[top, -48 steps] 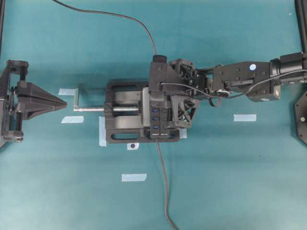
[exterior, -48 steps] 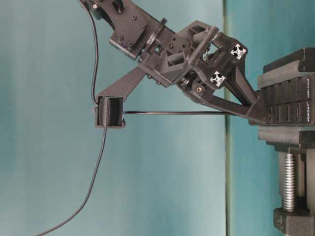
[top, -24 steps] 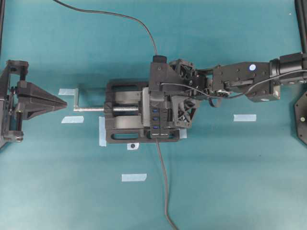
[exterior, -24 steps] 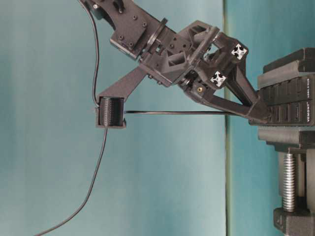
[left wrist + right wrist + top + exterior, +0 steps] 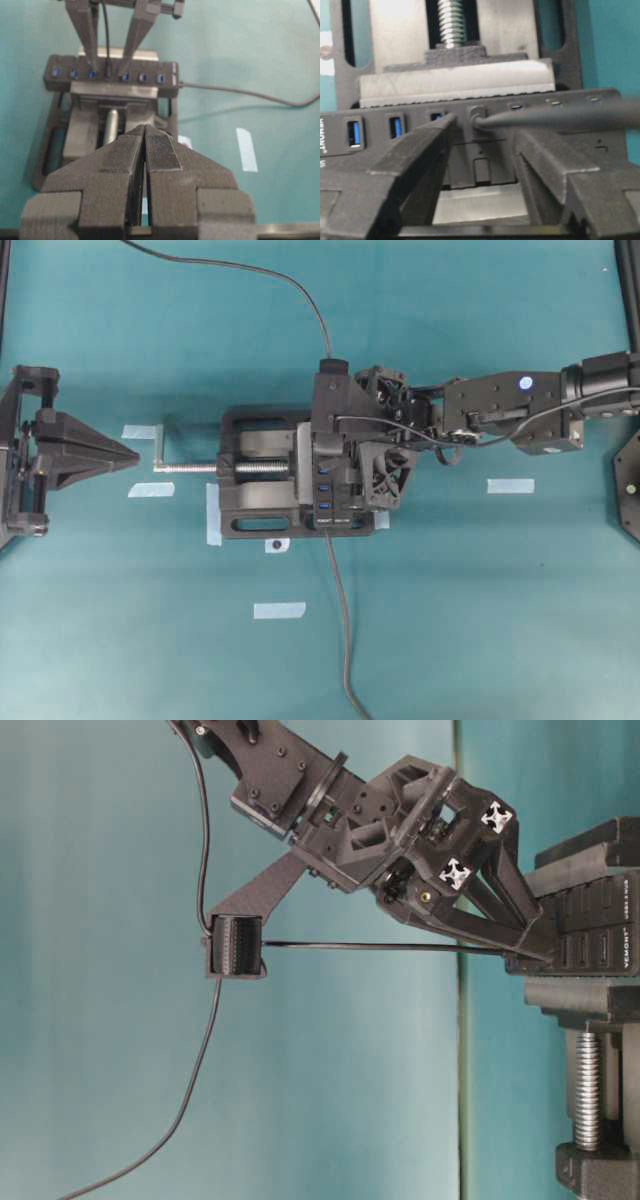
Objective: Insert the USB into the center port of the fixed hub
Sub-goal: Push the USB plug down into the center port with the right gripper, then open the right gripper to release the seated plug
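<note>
The fixed hub (image 5: pixel 325 487) is clamped upright in a black vise (image 5: pixel 250 515); it also shows in the right wrist view (image 5: pixel 370 135) and the left wrist view (image 5: pixel 150 80). The USB plug (image 5: pixel 476 116) sits in the center port, which it hides; its grey cable (image 5: pixel 560 116) runs off to the back left. My right gripper (image 5: pixel 482 131) is open, with its fingers (image 5: pixel 420 150) straddling the plug without touching it. From the left wrist view the plug (image 5: pixel 108 74) stands between those fingers. My left gripper (image 5: pixel 145 128) (image 5: pixel 132 453) is shut and empty, far left of the vise.
The vise's silver screw (image 5: pixel 190 468) and handle point toward my left gripper. The hub's own cable (image 5: pixel 342 620) trails to the front edge. The USB cable passes behind my right wrist camera (image 5: pixel 235 947). Tape strips (image 5: pixel 510 485) lie on the teal table.
My right gripper's jaws have spread apart off the plug and the wrist has shifted slightly. The plug stays in the hub. The left arm has not moved.
</note>
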